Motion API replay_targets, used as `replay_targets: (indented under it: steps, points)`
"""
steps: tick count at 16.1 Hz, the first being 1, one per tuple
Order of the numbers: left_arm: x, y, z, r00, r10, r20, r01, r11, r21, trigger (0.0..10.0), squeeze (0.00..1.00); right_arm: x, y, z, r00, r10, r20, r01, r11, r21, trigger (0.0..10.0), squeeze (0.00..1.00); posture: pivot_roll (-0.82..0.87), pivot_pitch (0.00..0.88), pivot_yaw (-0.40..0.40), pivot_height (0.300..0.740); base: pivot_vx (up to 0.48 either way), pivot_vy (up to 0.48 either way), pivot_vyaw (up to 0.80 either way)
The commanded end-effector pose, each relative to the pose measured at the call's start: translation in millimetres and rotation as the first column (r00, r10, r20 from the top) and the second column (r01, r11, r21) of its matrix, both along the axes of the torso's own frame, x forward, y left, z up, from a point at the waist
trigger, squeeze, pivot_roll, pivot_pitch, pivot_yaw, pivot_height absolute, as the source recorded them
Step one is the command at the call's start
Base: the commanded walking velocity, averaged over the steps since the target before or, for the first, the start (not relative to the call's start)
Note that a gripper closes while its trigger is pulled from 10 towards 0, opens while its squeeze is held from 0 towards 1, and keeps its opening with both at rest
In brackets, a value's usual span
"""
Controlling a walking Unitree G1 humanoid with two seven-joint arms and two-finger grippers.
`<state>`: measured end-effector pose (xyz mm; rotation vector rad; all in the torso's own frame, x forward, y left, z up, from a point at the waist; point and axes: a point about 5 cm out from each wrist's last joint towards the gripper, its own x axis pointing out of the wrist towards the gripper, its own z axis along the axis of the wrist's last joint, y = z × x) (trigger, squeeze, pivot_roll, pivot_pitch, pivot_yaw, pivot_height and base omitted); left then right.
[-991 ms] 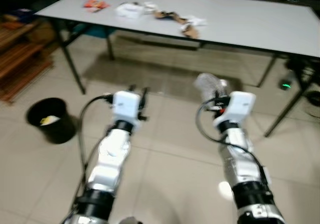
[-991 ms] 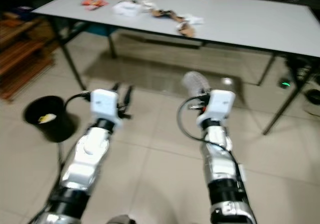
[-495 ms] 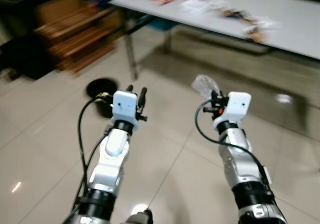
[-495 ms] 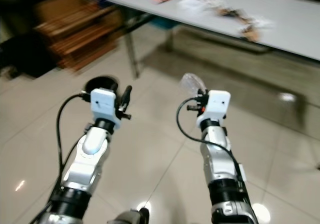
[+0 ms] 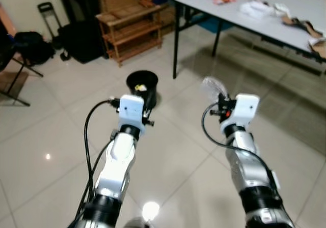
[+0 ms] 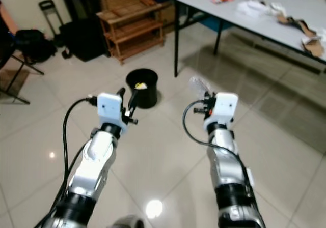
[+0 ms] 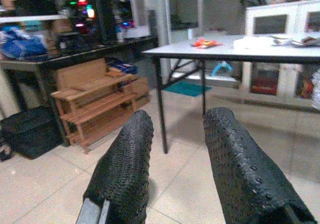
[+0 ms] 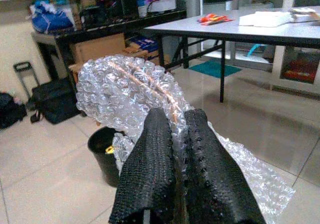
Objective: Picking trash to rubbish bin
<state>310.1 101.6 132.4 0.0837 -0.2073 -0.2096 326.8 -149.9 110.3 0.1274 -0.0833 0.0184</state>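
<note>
I have the right end effector clenched on a wad of bubble wrap, carried in the air. The left end effector is released and empty. The black rubbish bin stands on the tiled floor ahead, beyond the left arm, near the bench leg. Risk: the wrap is light and springy, so releasing off-centre could bounce it off the rim or drift it onto the floor.

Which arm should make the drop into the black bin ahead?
Right, probably. The right end effector is already shut on the bubble wrap; the left end effector is open and empty. The black bin stands ahead, nearer the left arm.
</note>
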Motion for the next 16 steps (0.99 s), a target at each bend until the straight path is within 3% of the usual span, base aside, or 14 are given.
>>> replay_targets:
  steps: [1,5,16]
  points:
    - [-0.6,6.1,-2.4,1.0,0.014,-0.015,-0.014,1.0,-0.003,10.0,0.0,1.0,5.8,1.7,1.0,0.017,0.0,-0.017,1.0,0.015,10.0,0.0,-0.02,0.065,0.019,0.74,0.0,0.0,0.8]
    - [0.6,7.1,-3.5,0.999,0.017,-0.029,-0.017,1.0,-0.002,10.0,0.0,1.3,6.8,3.9,1.0,0.026,0.017,-0.027,0.997,0.065,10.0,0.0,-0.02,0.06,0.019,0.74,0.0,0.0,0.35]
    - [1.0,7.1,-4.6,0.999,0.013,-0.036,-0.012,1.0,0.007,10.0,0.0,1.2,11.7,0.4,0.998,0.059,-0.006,-0.059,0.997,0.052,10.0,0.0,-0.02,0.041,0.02,0.74,0.455,0.0,0.0]
